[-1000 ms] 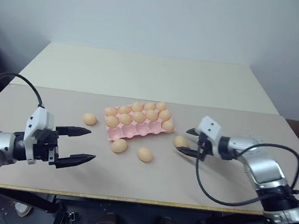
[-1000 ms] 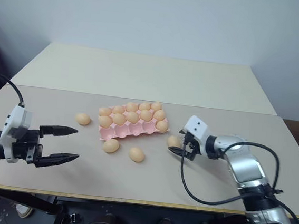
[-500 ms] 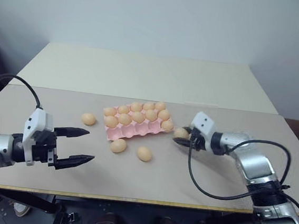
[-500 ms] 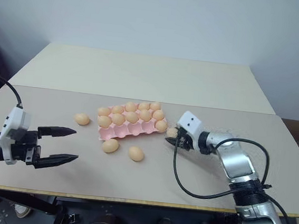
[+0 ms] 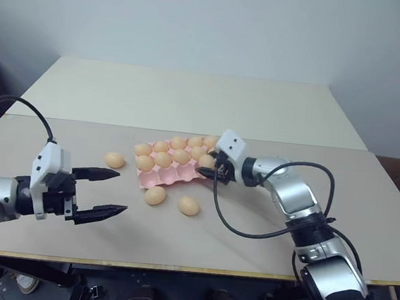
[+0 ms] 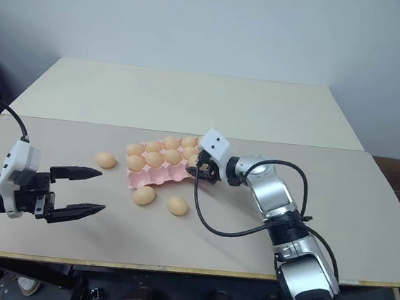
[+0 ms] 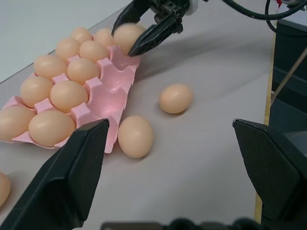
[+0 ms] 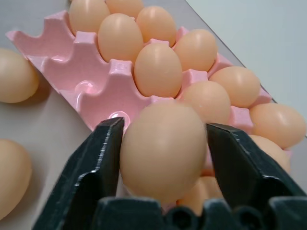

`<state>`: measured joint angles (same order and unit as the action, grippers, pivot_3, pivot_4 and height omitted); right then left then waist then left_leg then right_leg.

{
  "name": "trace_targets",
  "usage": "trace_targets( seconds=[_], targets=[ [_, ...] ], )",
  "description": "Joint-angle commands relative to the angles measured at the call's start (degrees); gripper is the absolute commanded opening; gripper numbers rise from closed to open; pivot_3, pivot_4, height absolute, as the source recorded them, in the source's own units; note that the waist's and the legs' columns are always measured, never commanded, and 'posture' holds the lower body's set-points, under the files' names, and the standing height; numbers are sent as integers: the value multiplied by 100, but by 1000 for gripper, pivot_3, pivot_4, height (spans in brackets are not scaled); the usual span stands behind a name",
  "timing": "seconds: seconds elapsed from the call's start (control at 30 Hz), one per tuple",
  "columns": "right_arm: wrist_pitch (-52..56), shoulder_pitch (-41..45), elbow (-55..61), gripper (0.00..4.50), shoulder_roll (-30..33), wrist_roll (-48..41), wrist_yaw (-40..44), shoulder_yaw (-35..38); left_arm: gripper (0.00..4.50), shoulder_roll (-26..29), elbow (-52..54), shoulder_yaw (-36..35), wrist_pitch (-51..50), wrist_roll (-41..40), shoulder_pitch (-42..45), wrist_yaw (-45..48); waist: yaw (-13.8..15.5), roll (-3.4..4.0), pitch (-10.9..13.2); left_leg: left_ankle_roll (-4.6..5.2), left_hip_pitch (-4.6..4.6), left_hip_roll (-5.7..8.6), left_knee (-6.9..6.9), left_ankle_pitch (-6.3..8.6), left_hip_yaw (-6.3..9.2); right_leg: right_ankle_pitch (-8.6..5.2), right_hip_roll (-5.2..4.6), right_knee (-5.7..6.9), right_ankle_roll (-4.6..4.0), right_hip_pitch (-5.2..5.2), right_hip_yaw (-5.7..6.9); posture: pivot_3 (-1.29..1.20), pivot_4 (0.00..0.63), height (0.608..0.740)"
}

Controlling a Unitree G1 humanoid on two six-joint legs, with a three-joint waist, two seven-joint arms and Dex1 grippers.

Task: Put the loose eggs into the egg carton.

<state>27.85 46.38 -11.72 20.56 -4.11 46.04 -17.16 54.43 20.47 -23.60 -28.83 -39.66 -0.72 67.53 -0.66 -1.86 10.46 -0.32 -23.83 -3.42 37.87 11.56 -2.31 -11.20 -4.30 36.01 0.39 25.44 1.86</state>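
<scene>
So our right gripper (image 8: 163,143) has grabbed an egg (image 8: 163,148) off the table and swung it up-left over the egg carton (image 5: 166,175), just needs dropping in an empty front cup, while our left gripper (image 5: 100,193) sits wide open.

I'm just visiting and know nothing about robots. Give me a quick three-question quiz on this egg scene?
1. True or false: the right gripper holds an egg.
2. How many loose eggs lie on the table?
3. The left gripper is: A) open and empty, B) shut on an egg.

Key: 1 true, held over the pink egg carton. 2 three. 3 A.
</scene>
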Motion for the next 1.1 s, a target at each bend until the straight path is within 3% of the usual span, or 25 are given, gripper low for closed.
trace_targets(
  seconds=[0.03, 0.2, 0.33, 0.47, 0.7, 0.83, 1.1],
  targets=[
    [-150, 150, 166, 4376, -73, 4, -60, 130, 4500, 75, 88, -133, 45, -24, 7, 1, -5, 0, 0, 0, 0, 0, 0, 0, -1, 0, 0, 0, 0, 1, -1, 0, 150, 740],
    [117, -7, 853, 4479, 91, -227, -12, 472, 4500, 77, 76, -138, 54, -11, 2, 3, -4, 1, 1, 0, 0, -6, 0, 0, -3, 0, 4, 9, 0, 10, -1, 0, 150, 740],
    [320, -480, 1850, 4479, 614, -920, 467, 1083, 4500, 86, -9, -138, 94, 21, 14, 41, 47, 1, 1, 0, 0, -8, 0, 0, -3, -1, 5, 7, -1, 9, 2, 0, 150, 740],
    [464, -1405, 2783, 4479, 1555, -1683, 1121, 1913, 4500, 107, -198, -294, 147, 77, -82, 89, 81, 0, 0, -2, 1, -6, -1, 1, -11, -2, -2, -5, 0, 2, 1, 0, 150, 740],
    [216, -3156, 3313, 4479, 2819, -2446, 2102, 3174, 4500, 105, -286, -620, 146, 0, -423, 306, 98, 0, 1, -4, 15, -15, -2, 2, -29, -20, 3, 0, -31, 2, -8, 0, 150, 740],
    [226, -3641, 3484, 4479, 2988, -2656, 2123, 3420, 4500, 124, -270, -635, 147, 22, -513, 371, 87, -1, 1, -6, 38, -24, -2, 4, -48, -22, 4, 0, -34, -8, -20, 0, 150, 740],
    [247, -3488, 3575, 4479, 2990, -2782, 1862, 3241, 4500, 149, -300, -518, 61, -4, -318, 346, 88, -1, 1, -19, 47, -27, -3, 12, -69, -22, 7, -4, -35, -6, -42, 0, 150, 740]
  ],
)
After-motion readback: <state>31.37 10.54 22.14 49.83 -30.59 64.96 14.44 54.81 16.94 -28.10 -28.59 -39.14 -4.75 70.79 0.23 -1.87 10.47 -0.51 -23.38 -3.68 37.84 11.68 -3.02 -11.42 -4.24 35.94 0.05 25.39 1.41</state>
